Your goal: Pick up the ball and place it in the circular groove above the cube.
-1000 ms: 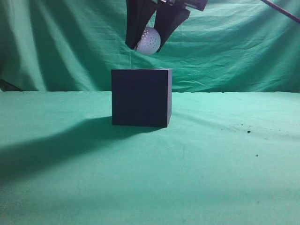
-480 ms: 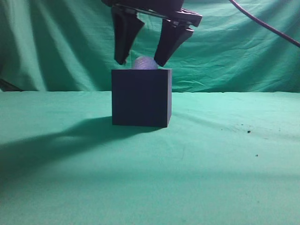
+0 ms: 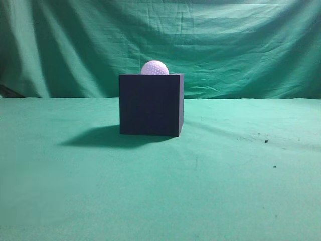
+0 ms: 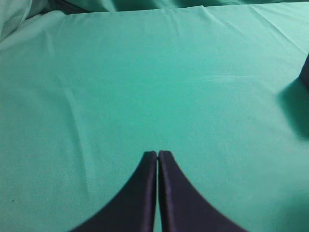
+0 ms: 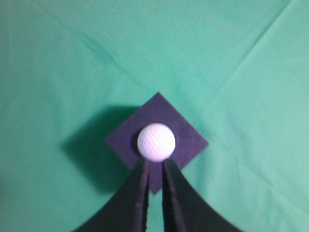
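Observation:
The white dimpled ball (image 3: 154,68) sits in the top of the dark navy cube (image 3: 150,105), which stands on the green cloth. Neither gripper shows in the exterior view. In the right wrist view I look straight down on the ball (image 5: 156,141) resting in the middle of the cube's top face (image 5: 190,137). My right gripper (image 5: 155,164) hangs well above it, empty, its jaws a narrow gap apart. My left gripper (image 4: 158,153) is shut and empty over bare cloth, with the cube's edge (image 4: 305,72) at the far right of its view.
Green cloth (image 3: 225,175) covers the table and hangs as a backdrop (image 3: 251,45) behind the cube. A few small dark specks (image 3: 266,141) lie on the cloth to the cube's right.
My right gripper opened around the ball on the cube's top, let it go, and rose out of the exterior view. The ball stays on the cube.

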